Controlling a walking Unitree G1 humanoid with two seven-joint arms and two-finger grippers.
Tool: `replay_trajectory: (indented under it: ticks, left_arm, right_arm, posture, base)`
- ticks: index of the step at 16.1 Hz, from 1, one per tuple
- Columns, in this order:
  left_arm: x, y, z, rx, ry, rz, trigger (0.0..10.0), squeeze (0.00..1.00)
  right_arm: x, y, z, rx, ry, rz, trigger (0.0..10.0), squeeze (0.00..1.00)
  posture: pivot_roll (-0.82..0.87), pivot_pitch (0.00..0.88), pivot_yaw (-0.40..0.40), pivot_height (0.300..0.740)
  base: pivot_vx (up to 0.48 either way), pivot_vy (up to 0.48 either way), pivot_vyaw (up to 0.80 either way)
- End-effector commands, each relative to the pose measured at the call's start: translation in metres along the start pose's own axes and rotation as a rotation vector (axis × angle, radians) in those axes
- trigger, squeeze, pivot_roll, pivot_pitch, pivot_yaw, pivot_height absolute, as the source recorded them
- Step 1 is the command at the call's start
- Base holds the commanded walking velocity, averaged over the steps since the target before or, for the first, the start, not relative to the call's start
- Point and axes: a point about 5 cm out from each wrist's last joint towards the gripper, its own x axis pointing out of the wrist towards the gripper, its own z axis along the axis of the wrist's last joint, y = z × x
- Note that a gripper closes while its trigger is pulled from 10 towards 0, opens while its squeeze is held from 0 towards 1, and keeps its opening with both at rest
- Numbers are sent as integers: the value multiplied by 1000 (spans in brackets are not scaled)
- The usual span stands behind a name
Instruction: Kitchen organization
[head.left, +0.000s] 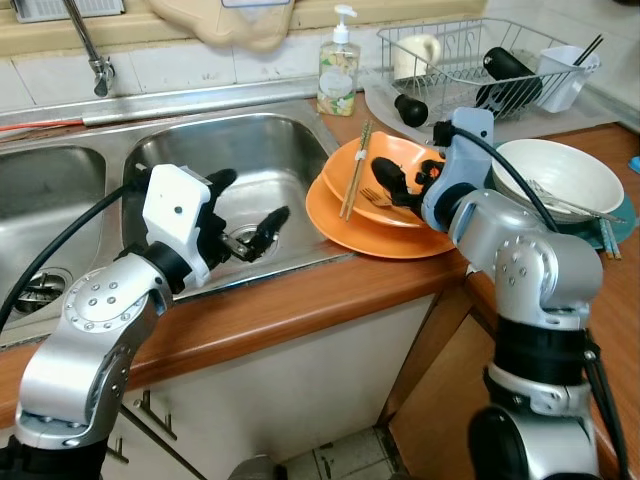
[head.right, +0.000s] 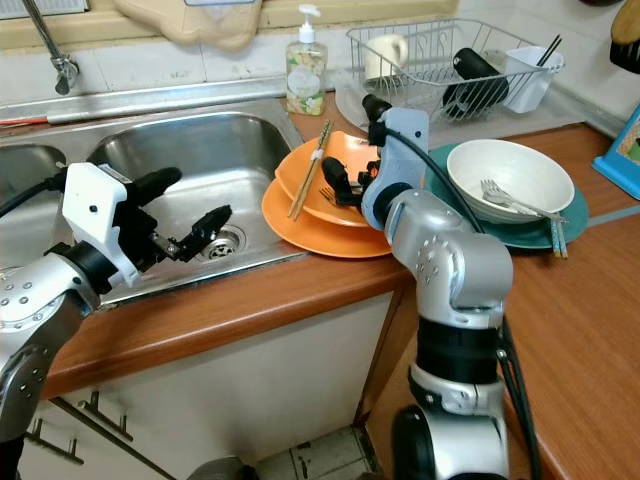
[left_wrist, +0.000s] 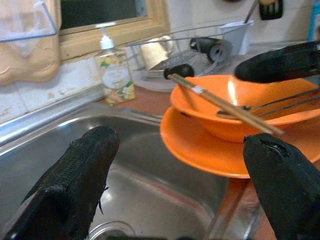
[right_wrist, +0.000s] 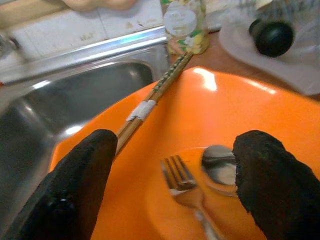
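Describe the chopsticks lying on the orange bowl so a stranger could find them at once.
Start at the steel sink; just to its right, on the wooden counter, an orange bowl sits on an orange plate. The chopsticks lie across the bowl's sink-side rim, banded together by a white wrapper. Unlike the fork and spoon inside the bowl, they are brown, not metal.

Bright light fills the kitchen. Glare streaks the steel sink (head.left: 270, 150) and glints on the orange bowl (right_wrist: 210, 80). Wrist views blur the near black fingertips (left_wrist: 75, 175); the drying rack (right_wrist: 280, 30) at upper right is out of focus.
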Motion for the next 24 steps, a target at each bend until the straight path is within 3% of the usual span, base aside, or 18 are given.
replay_trajectory:
  ticks: [1,6,10,11,12,13,16,17,18,19,20,22,23,24]
  left_arm:
    - [-1,-2,1,5,3,-27,10000,0]
    - [-1,-5,2,-7,5,-59,10000,0]
    - [-2,-8,2,-6,9,-77,10000,0]
    - [-2,-8,2,-6,10,-77,10000,0]
    - [-3,-8,2,-5,11,-77,10000,0]
    - [-3,-8,2,-5,10,-77,10000,0]
    - [-2,-9,3,-5,10,-87,10000,0]
    - [-2,-10,3,-4,9,-89,10000,0]
    - [-2,-10,3,-4,9,-89,10000,0]
    - [-2,-10,3,-5,9,-90,10000,0]
    - [-3,-10,3,-4,10,-91,10000,0]
    - [-2,-10,3,-3,11,-94,10000,0]
    - [-2,-11,3,-5,13,-100,10000,0]
    - [-2,-11,3,-9,15,-106,10000,0]
  right_arm:
    - [3,4,4,56,4,45,0,0]
    - [19,12,8,187,28,116,0,0]
    - [30,17,-4,263,94,129,39,0]
    - [31,17,-4,272,94,134,2706,0]
    - [32,17,-3,290,91,143,9451,0]
    - [33,17,-2,308,93,147,10000,0]
    - [35,15,-1,324,97,145,10000,0]
    - [36,14,0,335,82,145,10000,380]
    - [36,14,0,345,78,146,10000,380]
    - [36,13,1,357,72,148,10000,969]
    - [36,13,3,382,66,160,10000,1000]
    - [37,13,5,397,71,171,10000,957]
    - [38,14,7,405,86,182,10000,0]
    - [40,15,7,405,98,190,10000,0]
  posture:
    - [6,0,18,716]
    - [17,0,17,716]
    - [26,0,12,716]
    - [26,0,12,716]
    - [32,0,11,716]
    - [32,0,11,716]
    - [31,0,13,716]
    - [32,0,13,716]
    - [32,0,13,716]
    - [32,0,13,716]
    - [33,0,13,716]
    - [33,0,13,716]
    - [33,0,13,716]
    - [35,0,11,716]
  base:
    - [0,0,0]
    - [0,0,0]
    - [0,0,0]
    - [0,0,0]
    - [0,0,0]
    - [0,0,0]
    - [0,0,0]
    - [0,0,0]
    - [0,0,0]
    - [0,0,0]
    - [0,0,0]
    - [0,0,0]
    - [0,0,0]
    - [0,0,0]
